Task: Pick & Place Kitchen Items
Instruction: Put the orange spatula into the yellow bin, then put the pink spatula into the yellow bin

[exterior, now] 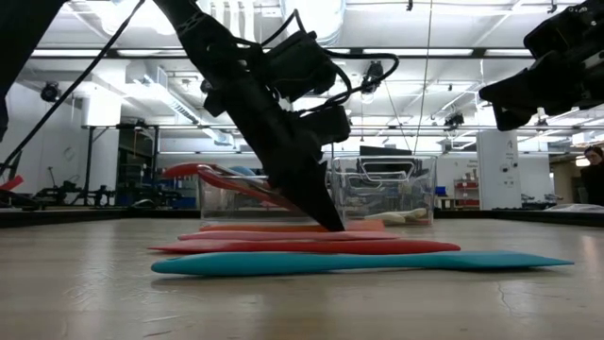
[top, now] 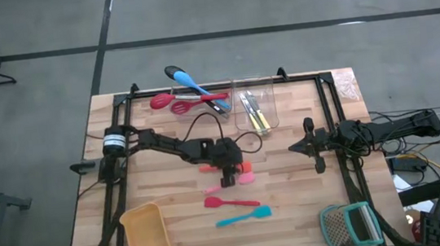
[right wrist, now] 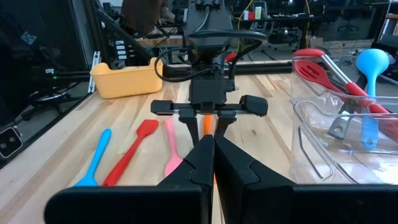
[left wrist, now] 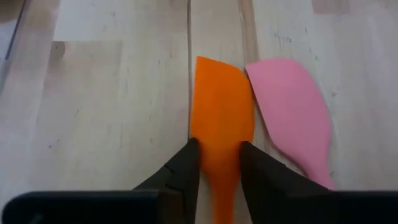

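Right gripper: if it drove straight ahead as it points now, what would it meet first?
Probably the left gripper, down on the orange spatula directly ahead of the shut right gripper; depth is hard to judge.

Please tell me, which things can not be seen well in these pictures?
- Orange spatula handle: left wrist view, cut off by the edge and the left tool.
- Pink spatula: high view, handle hidden under the left arm.
- Yellow-handled cutlery: high view, too small to tell types.

Orange spatula (left wrist: 221, 124) flat on the wood, just beside pink spatula (left wrist: 293, 118), blades nearly touching.
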Available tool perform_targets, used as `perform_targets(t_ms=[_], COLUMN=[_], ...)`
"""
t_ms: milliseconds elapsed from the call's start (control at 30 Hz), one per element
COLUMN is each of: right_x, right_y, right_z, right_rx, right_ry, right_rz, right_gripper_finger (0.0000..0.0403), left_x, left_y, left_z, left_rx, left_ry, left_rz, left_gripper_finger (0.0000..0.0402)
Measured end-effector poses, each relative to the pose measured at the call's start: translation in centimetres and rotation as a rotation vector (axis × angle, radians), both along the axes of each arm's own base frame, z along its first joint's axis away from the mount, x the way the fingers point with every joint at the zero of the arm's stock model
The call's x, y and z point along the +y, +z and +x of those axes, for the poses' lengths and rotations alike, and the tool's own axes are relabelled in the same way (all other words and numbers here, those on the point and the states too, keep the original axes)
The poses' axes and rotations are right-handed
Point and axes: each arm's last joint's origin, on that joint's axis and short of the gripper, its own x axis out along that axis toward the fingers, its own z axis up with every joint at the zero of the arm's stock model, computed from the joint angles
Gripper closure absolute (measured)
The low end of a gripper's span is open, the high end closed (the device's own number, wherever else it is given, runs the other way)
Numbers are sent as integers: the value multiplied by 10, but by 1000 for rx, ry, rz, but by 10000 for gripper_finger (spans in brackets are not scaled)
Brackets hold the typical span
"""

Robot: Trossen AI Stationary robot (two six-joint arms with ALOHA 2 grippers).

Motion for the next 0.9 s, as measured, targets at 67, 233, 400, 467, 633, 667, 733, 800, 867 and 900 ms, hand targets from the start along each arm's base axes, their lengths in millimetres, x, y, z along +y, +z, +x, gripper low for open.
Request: perform_targets(t_ms=[67, 233, 400, 467, 633, 667, 733, 800, 867, 900], right_x=[0, 0, 0, 0, 0, 0, 0, 0, 0, 0], right_y=[0, 0, 0, 0, 0, 0, 0, 0, 0, 0], right_z=[0, 0, 0, 0, 0, 0, 0, 0, 0, 0], right_rx=[0, 0, 1, 0, 0, 0, 0, 0, 0, 0], right_ry=[0, 0, 1, 0, 1, 0, 0, 0, 0, 0], right_rz=[0, -1, -1, 0, 1, 1, -1, 0, -1, -1], right_gripper_finger=[394, 394, 394, 394, 394, 394, 394, 394, 394, 394], left_x=[0, 0, -1, -2, -4, -4, -4, -5, -7, -8], left_y=[0, 6, 15, 14, 14, 15, 17, 18, 19, 19], left_z=[0, 0, -3, -4, -4, -4, -2, -1, 0, 0], left_rx=[-2, -17, -20, -6, -3, -5, -9, -17, -24, -27], left_ry=[0, 3, -13, -36, -67, -62, -49, -57, -67, -73], left_rz=[0, 4, -13, -41, -73, -66, -47, -30, -15, -7], left_gripper_finger=[311, 331, 361, 380, 392, 386, 368, 349, 327, 316])
